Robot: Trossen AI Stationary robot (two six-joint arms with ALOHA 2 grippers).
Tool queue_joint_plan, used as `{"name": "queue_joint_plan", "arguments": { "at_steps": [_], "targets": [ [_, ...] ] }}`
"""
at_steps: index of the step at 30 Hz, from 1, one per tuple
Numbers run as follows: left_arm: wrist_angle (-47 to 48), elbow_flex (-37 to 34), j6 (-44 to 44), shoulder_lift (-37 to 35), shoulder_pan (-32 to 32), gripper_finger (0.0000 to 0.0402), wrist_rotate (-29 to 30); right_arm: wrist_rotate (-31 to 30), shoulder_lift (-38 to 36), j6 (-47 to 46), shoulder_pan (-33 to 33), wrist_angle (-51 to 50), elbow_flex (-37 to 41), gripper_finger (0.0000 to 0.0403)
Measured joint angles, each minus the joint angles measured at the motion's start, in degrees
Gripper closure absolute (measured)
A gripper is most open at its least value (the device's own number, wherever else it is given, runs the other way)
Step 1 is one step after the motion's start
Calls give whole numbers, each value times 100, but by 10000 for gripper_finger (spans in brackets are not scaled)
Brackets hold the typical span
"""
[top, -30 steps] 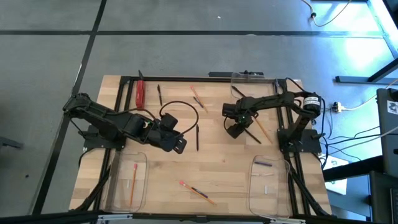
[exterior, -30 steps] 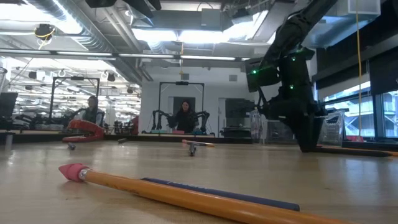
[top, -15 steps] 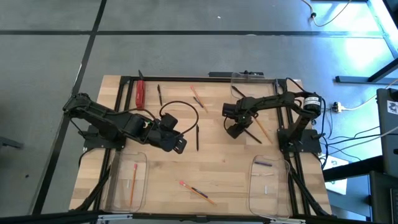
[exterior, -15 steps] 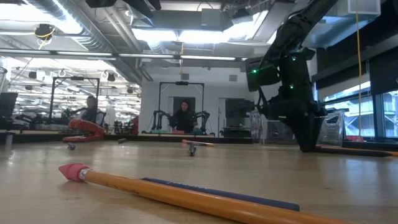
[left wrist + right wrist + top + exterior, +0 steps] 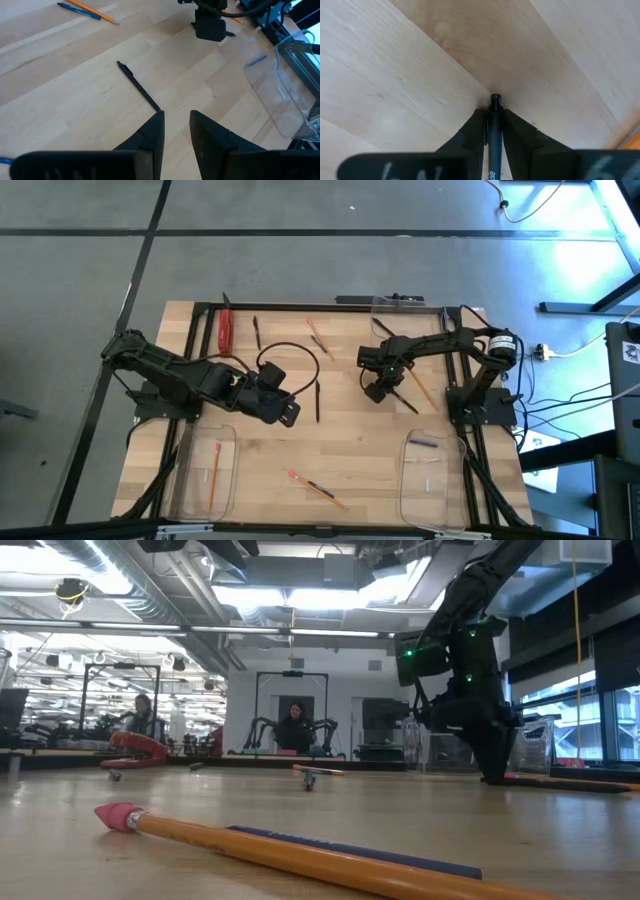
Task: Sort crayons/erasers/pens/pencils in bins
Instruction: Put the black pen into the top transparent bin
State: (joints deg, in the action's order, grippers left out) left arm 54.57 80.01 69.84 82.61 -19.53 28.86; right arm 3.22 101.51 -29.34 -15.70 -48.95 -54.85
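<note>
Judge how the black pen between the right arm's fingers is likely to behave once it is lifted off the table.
The pen looks thin, straight and rigid, so it should lift stiffly without drooping. The right gripper pinches it along its barrel between narrow fingers, so the smooth round shaft may twist or slide slightly. It looks light for its length; if dropped, it would probably roll on the wooden table.

Pencil (image 5: pixel 300 858): lies on the desk (image 5: pixel 300 802), pink eraser end leftward
Dark arm (image 5: pixel 462 660): right of pencil, farther back, reaching down to desk
People: seated beyond the desk
</note>
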Motion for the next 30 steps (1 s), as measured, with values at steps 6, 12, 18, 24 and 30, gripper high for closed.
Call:
{"name": "queue_joint_plan", "arguments": {
  "at_steps": [6, 12, 18, 24, 30],
  "targets": [
    [0, 0, 0, 0, 1, 317, 0, -1, 1, 111, -2, 5, -17, 344],
    [4, 0, 0, 0, 0, 317, 0, -92, 54, 148, 16, -388, -343, 344],
    [31, 0, -1, 0, 1, 317, 2, -55, 44, 282, 28, -601, -658, 344],
    [31, 0, -2, 0, 2, 317, 4, -48, 32, 583, 28, -1157, -1160, 343],
    [31, 0, -49, 0, 2, 317, 4, -298, 26, 1057, 29, -1957, -1857, 343]
  ]
}}
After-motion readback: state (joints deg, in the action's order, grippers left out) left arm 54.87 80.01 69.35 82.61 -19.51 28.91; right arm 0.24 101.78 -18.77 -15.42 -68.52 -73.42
